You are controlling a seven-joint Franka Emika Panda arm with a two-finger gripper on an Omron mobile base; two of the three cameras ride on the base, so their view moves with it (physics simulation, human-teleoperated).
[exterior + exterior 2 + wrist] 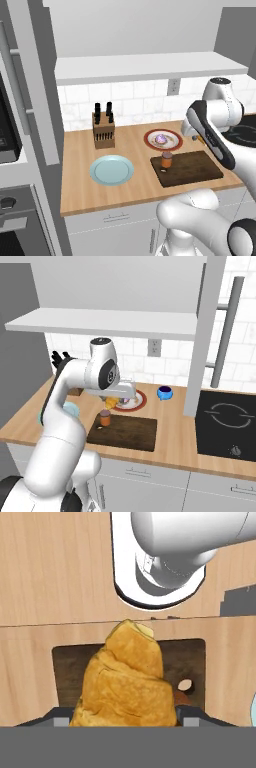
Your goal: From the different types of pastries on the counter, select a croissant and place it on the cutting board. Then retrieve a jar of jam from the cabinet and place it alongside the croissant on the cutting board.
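The pincer [122, 719] is clamped on the croissant [125, 682], whose golden, ridged body rises between the two dark finger tips [61, 718] in the hand view and hangs above the cutting board [67, 667]. In the right base view the croissant [111, 402] shows as a small yellow-orange lump under the hand, in the air just over the far left edge of the dark brown cutting board [132, 433] and just in front of the red-rimmed plate [141, 401]. The jar of jam [167, 159] stands upright on the board's far left corner, orange-brown with a dark lid, close below the held croissant. The cutting board [192, 170] lies on the light wooden table [85, 190], near its front edge. Behind the board the red-rimmed plate [150, 140] carries the round pastry with pink-purple frosting [161, 139]. To the left of the board lies a pale blue plate [112, 170], and behind that a knife block [103, 129] stands near the tiled wall. In the right base view a small blue bowl [165, 392] sits on the table to the right of the red-rimmed plate, and a black cooktop [225, 423] lies further right. The long pale cabinet [145, 67] runs along the wall above the table.
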